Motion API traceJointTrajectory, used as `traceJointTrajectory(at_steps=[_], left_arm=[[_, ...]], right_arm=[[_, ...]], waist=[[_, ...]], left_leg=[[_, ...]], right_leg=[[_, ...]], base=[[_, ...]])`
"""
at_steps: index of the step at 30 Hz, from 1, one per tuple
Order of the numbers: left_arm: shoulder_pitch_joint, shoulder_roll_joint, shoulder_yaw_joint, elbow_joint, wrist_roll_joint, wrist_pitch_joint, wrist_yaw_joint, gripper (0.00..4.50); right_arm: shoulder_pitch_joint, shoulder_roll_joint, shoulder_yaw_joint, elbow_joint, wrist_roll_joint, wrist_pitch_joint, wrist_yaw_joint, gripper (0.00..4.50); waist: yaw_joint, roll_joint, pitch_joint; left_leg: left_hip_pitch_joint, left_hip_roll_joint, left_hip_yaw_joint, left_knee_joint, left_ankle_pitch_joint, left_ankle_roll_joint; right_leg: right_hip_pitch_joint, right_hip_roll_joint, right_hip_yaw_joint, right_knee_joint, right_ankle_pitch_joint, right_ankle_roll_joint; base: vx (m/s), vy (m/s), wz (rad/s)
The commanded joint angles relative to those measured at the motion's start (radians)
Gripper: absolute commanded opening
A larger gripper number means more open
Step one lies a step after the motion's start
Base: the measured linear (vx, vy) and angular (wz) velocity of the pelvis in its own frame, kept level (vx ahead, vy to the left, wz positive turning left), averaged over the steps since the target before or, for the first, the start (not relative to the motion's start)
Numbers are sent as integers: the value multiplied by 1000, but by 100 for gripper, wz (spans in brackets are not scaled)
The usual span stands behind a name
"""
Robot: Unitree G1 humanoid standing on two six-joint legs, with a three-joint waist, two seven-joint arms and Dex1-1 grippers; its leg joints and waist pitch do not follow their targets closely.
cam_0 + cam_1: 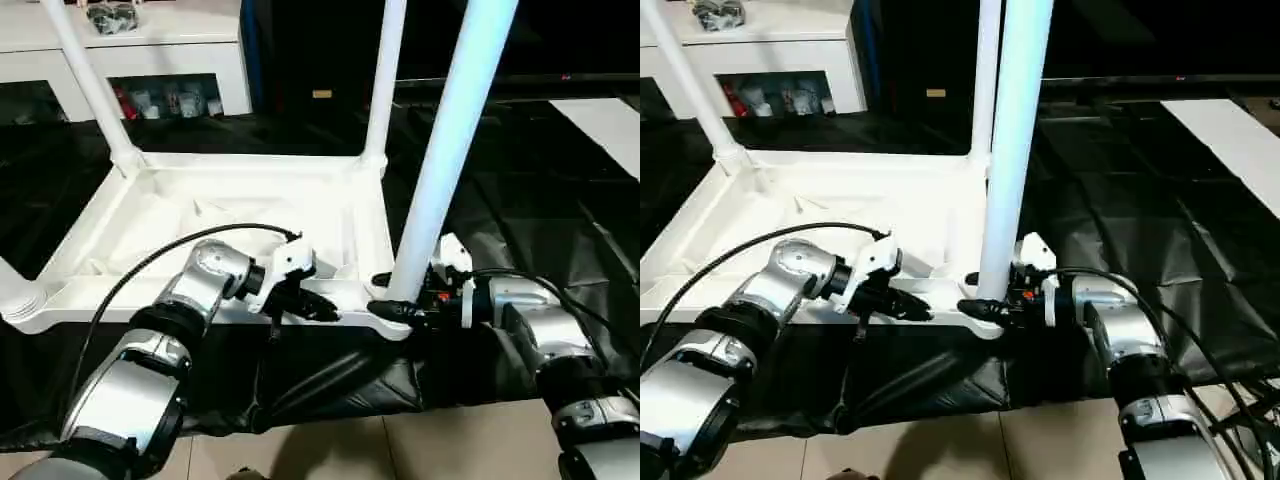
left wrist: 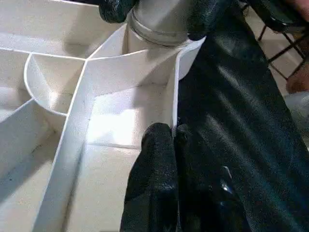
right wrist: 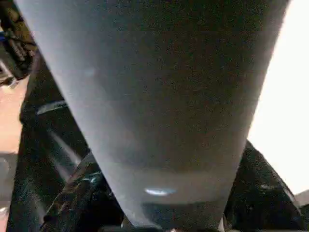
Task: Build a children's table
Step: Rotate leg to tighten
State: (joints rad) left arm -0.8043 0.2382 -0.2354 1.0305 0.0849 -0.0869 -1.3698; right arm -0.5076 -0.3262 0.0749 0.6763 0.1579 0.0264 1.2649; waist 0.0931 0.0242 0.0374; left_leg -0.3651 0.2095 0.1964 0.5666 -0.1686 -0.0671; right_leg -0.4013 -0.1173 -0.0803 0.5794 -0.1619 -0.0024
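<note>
The children's table top (image 1: 150, 200) lies upside down on a black cloth, ribbed underside up. Two white legs (image 1: 385, 80) (image 1: 90, 80) stand upright in the far corner sockets. A third leg (image 1: 450, 130) stands in the near right socket, tilted slightly right. My right gripper (image 1: 400, 305) comes in from the right, its fingers (image 2: 203, 19) closed around the leg's base just above the socket. The left gripper (image 1: 325, 310) is shut on the near rim of the top, just left of that corner, its fingers (image 2: 154, 159) pinching the thin wall (image 2: 174, 96).
The black cloth (image 1: 520, 200) covers the work surface and drapes over its front edge onto a tiled floor (image 1: 400, 450). A white glass-door cabinet (image 1: 130, 50) stands at the back left. A white sheet (image 1: 610, 120) lies at the far right.
</note>
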Motion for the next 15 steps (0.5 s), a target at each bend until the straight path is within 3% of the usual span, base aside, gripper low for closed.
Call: traceJointTrajectory(at_steps=[1, 3, 5, 6, 7, 8, 9, 11, 12, 15], left_arm=[[-14, -51, 1, 2, 2, 31, 94, 0], [-11, -80, 7, 0, 2, 55, 150, 0], [-11, -88, 8, -1, 1, 59, 158, 0], [-11, -110, 11, 1, -1, 71, 190, 0], [-13, -126, 13, 5, -1, 76, 215, 0], [-17, -165, 15, 15, 1, 83, 264, 0], [-23, -188, 17, 25, 3, 86, 299, 0], [-29, -212, 16, 37, 8, 83, 336, 0], [-33, -221, 15, 43, 13, 77, 360, 0], [-32, -218, 12, 39, 22, 65, 371, 0]], right_arm=[[17, 78, 17, 47, -16, 13, -134, 221], [13, 114, -5, 78, -44, 10, -289, 215], [12, 123, -9, 82, -46, 10, -314, 209], [8, 149, -22, 94, -48, 18, -378, 207], [4, 168, -31, 101, -46, 27, -421, 206], [-14, 216, -48, 121, -47, 47, -519, 206], [-33, 247, -53, 144, -56, 51, -588, 204], [-67, 292, -66, 185, -66, 57, -693, 204], [-86, 316, -72, 207, -73, 57, -752, 204], [-102, 341, -61, 217, -101, 30, -811, 204]], waist=[[2, -15, -54], [-9, -17, -48], [-12, -19, -47], [-15, -17, -47], [-18, -8, -46], [-25, -13, -44], [-33, -1, -42], [-48, -7, -41], [-55, -3, -39], [-68, -5, -40]], left_leg=[[8, 24, -5, -66, -262, 60], [7, 20, -10, -74, -302, 26], [12, 16, -13, -74, -342, 15], [15, 17, -13, -75, -349, 15], [15, 17, -15, -77, -359, 9], [19, 15, -15, -78, -396, 6], [23, 13, -18, -79, -427, -7], [27, 8, -22, -78, -470, -15], [27, 6, -23, -78, -493, -15], [26, 4, -31, -79, -517, -8]], right_leg=[[45, -34, 32, -63, -289, -230], [43, -34, 31, -73, -388, -194], [39, -35, 31, -85, -479, -160], [36, -36, 35, -88, -483, -154], [34, -33, 37, -86, -476, -155], [30, -30, 34, -92, -497, -148], [25, -30, 33, -94, -527, -142], [21, -27, 27, -104, -583, -119], [19, -27, 24, -111, -614, -104], [21, -28, 15, -121, -655, -77]], base=[[0, 0, 0], [0, 0, 0], [0, 0, 0], [0, 0, 0], [0, 0, 0], [0, 0, 0], [0, 0, 0], [0, 0, 0], [0, 0, 0], [0, 0, 0]])
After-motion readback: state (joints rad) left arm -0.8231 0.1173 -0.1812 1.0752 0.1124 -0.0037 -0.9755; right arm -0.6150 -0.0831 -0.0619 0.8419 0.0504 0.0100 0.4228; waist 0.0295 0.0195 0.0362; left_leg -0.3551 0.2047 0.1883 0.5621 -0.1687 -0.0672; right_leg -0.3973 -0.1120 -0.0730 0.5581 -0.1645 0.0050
